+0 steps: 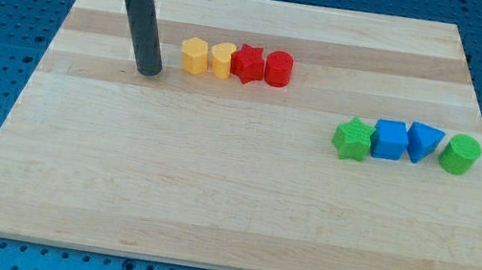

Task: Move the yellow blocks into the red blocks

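Two yellow blocks sit in a row near the view's top centre: a yellow hexagon block (194,55) and a yellow heart-like block (222,58). Right of them, touching, are a red star block (247,63) and a red cylinder block (278,68). All of them form one tight line. My tip (148,72) rests on the board to the left of the yellow hexagon, a short gap away, not touching it.
At the view's right is a second row: a green star block (352,139), a blue cube block (389,139), a blue triangular block (423,142) and a green cylinder block (459,153). The wooden board (210,208) lies on a blue perforated table.
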You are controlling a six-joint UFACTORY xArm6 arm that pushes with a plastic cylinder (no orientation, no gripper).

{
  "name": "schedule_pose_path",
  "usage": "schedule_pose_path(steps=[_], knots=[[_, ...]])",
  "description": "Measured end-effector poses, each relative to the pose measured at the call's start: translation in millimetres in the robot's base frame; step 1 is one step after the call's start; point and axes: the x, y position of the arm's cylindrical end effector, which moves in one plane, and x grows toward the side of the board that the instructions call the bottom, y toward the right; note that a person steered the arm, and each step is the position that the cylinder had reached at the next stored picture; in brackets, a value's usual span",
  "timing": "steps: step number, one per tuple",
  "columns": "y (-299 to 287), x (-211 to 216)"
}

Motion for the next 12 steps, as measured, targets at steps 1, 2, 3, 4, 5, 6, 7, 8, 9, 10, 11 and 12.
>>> schedule_pose_path(steps=[1, 2, 3, 4, 5, 6, 7, 8, 9, 10, 11, 12], knots=[[40.9, -2.7], [41.2, -2.8], [24.6, -2.8], [12.2, -10.9], [12.2, -24.8], [27.2, -24.8], [56.6, -24.8], [71.3, -24.9], [81.7, -27.6], [81.7, -27.6], [68.3, -27.0], [55.4, -39.3]])
